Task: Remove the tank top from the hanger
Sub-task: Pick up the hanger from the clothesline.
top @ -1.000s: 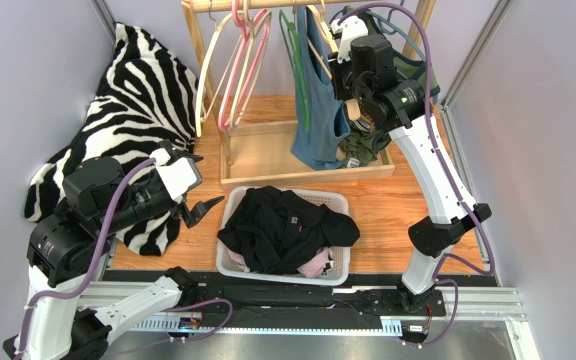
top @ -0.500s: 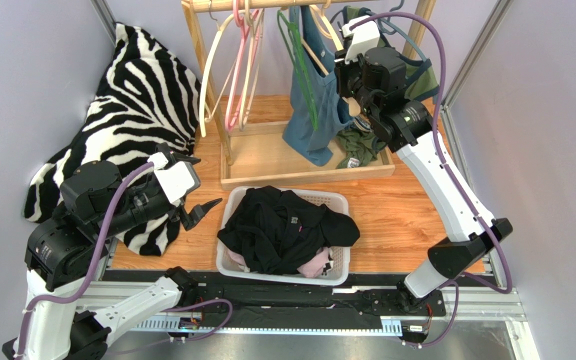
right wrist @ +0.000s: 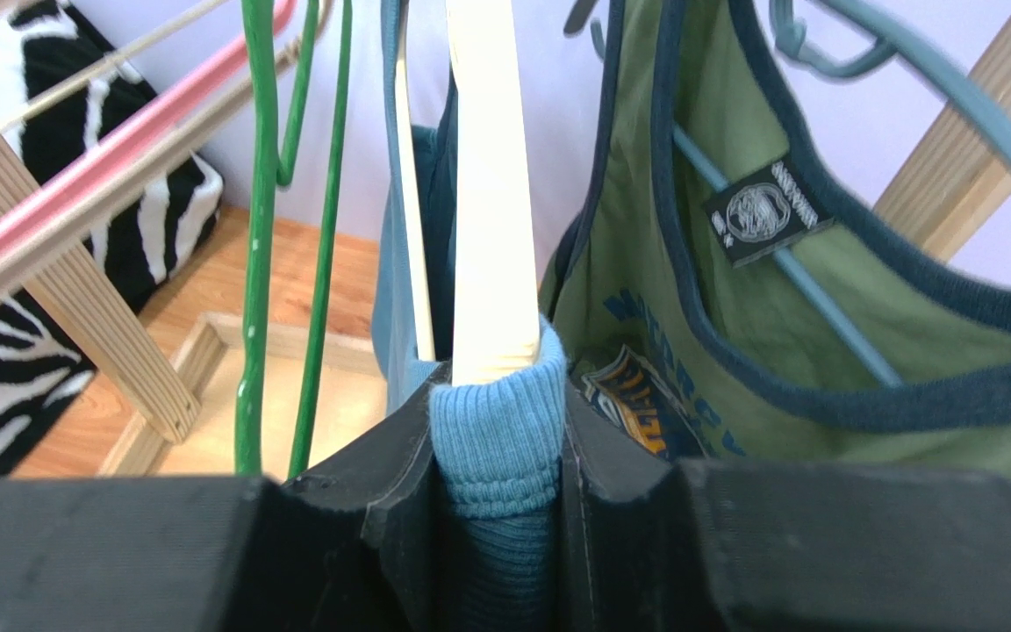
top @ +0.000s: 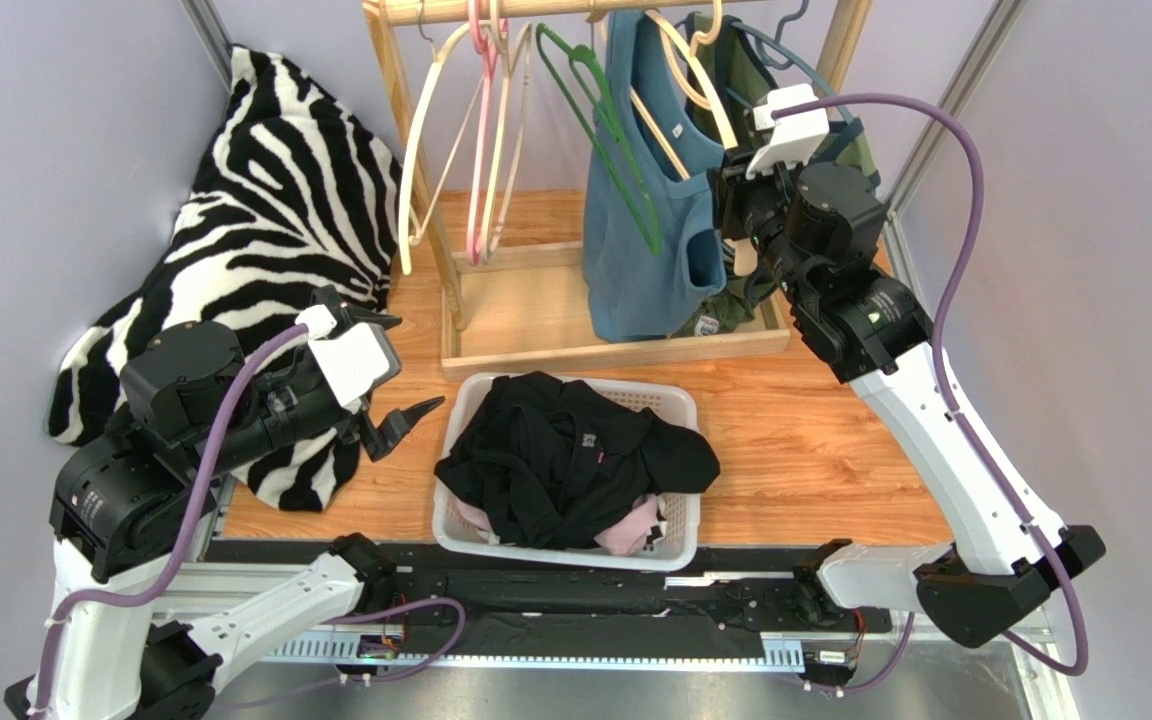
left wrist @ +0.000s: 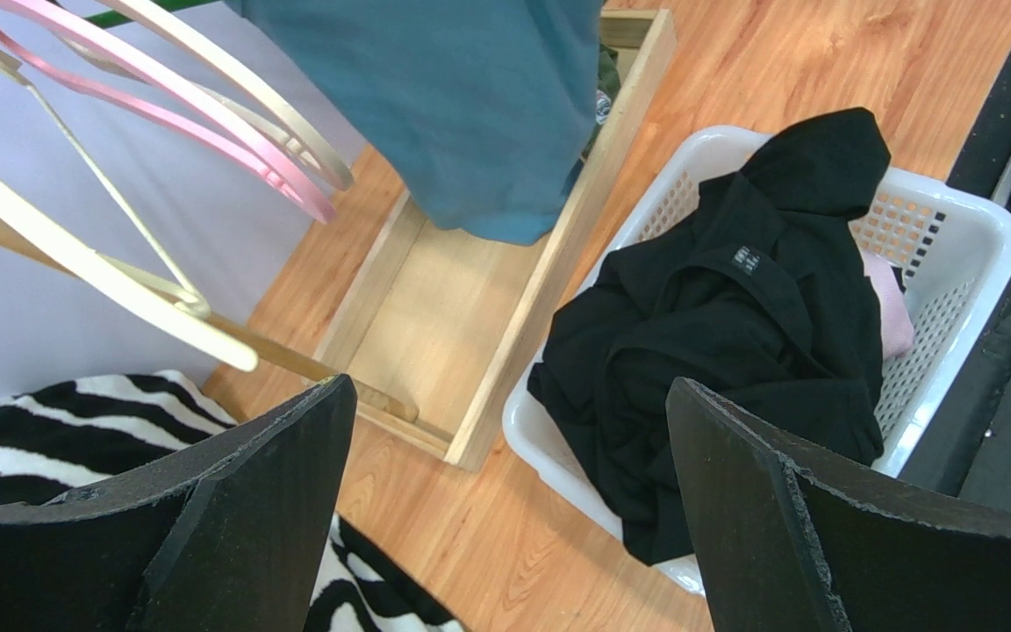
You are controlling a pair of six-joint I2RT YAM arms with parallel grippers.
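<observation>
The right arm [top: 928, 435] rises from the top view's lower right to the rack at upper centre, having swung rightward since half a second ago. The blue tank top [top: 635, 240] hangs there on the cream hanger [right wrist: 487, 198], dragged right too. The right gripper [right wrist: 498, 454] pinches its ribbed strap at the hanger's tip. The left gripper [left wrist: 504, 448], spread wide, hovers at mid-left.

Three views: one overhead, two on the wrists.

The top camera looks down from above the near edge over the whole scene. The left wrist camera looks from the near left, at middle range, across the white plastic laundry basket [left wrist: 986, 211] and the pale wooden rack tray [left wrist: 458, 303]. The right wrist camera sits very close on the far-right teal ribbed tank top [right wrist: 498, 441] and cream wooden hanger [right wrist: 491, 198]. All three views share that tank top.
</observation>
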